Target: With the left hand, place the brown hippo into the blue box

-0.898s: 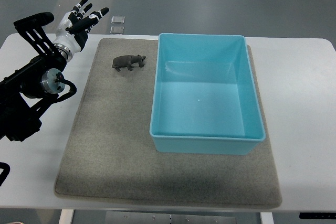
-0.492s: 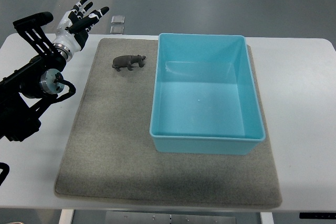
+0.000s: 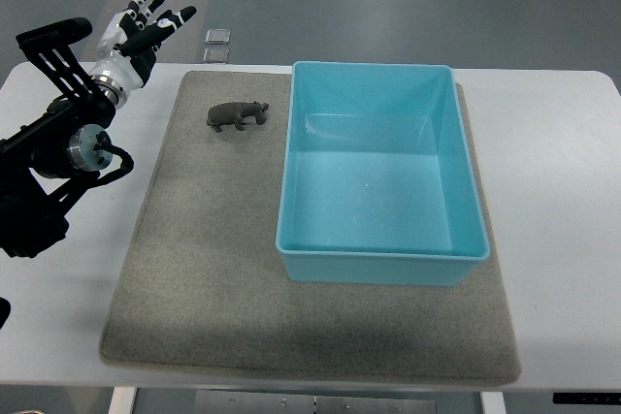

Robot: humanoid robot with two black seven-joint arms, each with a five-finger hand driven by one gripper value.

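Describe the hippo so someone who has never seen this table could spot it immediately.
A grey felt mat covers most of the white table, with a blue box on its right half. Just left of the box's far corner stands the brown hippo, the only small dark figure on the mat.

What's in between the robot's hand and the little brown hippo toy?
Nothing: in the top view only bare white table and grey felt mat separate the open left hand from the brown hippo toy.

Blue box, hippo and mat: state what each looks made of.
Blue box: likely moulded plastic, smooth, with light glare on its floor.
Brown hippo: probably rubber or plastic, matte dark brown; too small to be sure.
Mat: looks like felt or short-pile fabric, grey, speckled, no shine.
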